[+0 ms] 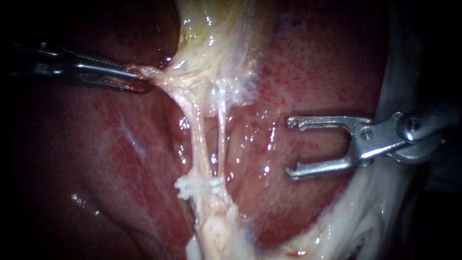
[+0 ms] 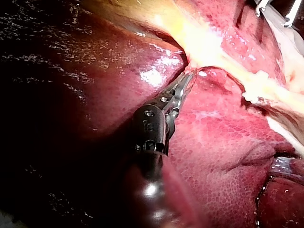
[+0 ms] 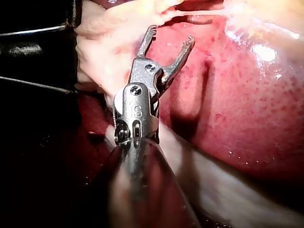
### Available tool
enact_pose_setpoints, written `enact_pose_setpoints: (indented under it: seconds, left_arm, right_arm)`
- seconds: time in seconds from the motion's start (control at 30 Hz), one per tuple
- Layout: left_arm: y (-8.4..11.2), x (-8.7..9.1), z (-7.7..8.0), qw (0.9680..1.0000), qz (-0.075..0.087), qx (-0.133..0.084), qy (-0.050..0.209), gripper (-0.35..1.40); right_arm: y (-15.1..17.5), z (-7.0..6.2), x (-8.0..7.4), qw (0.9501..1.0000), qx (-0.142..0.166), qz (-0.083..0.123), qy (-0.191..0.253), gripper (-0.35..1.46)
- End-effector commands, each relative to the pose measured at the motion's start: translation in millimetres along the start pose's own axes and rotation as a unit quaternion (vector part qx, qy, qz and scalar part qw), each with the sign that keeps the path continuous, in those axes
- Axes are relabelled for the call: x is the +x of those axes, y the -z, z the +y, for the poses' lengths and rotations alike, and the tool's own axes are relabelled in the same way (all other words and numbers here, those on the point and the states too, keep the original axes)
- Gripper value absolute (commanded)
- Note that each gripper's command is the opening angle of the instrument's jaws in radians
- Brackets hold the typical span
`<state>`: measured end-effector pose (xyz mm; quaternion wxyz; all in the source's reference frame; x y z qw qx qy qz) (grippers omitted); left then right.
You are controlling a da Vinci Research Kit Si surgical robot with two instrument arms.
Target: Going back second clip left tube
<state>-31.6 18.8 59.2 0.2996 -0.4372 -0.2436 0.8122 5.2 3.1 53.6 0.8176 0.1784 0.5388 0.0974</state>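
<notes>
left tube (image 1: 196, 139): 1 of 2 tubes, at view centre, runs from 12 to 6 below the gallbladder (image 1: 211, 43).
right tube (image 1: 222, 137): just beside the left tube, at its 3 o'clock.
clip (image 1: 190, 188): white and knobbly, on the left tube's low end, about 7 o'clock from centre (one clip or two? reads as one lump, cannot tell).
right instrument (image 1: 291, 147): jaws spread wide with nothing between them. It sits at 3 o'clock from the left tube, well apart from tube and clip, tips pointing to 9.
left instrument (image 1: 142, 79): jaws pinching the pale gallbladder edge at 10 o'clock, where the tissue is drawn out to a point.
liver (image 1: 313, 62): 1, red, behind all of it.
hidden: both shafts are cut off at the view edges. The tubes' lower end leaves the view at 6. Whether the clip also reaches the right tube is unclear.
</notes>
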Motion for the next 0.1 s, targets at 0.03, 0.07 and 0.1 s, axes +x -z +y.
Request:
enact_pose_setpoints:
  seconds: [0.03, 0.07, 0.1]
  left_arm:
    - [0.2, 0.1, 0.0, 1.0000, 0.000, 0.000, 0.000, -0.35]
    - [0.3, 0.1, 0.1, 1.0000, 0.000, -0.001, 0.000, -0.35]
    - [0.5, 0.1, 0.1, 1.0000, 0.000, -0.001, 0.000, -0.35]
  right_arm:
    - [-0.1, 0.0, 0.0, 1.0000, 0.001, 0.000, 0.000, 0.50]
    - [-0.2, -0.1, 0.1, 1.0000, 0.003, 0.001, 0.000, 0.50]
    - [-0.4, -0.1, 0.1, 1.0000, 0.005, 0.001, 0.000, 0.50]
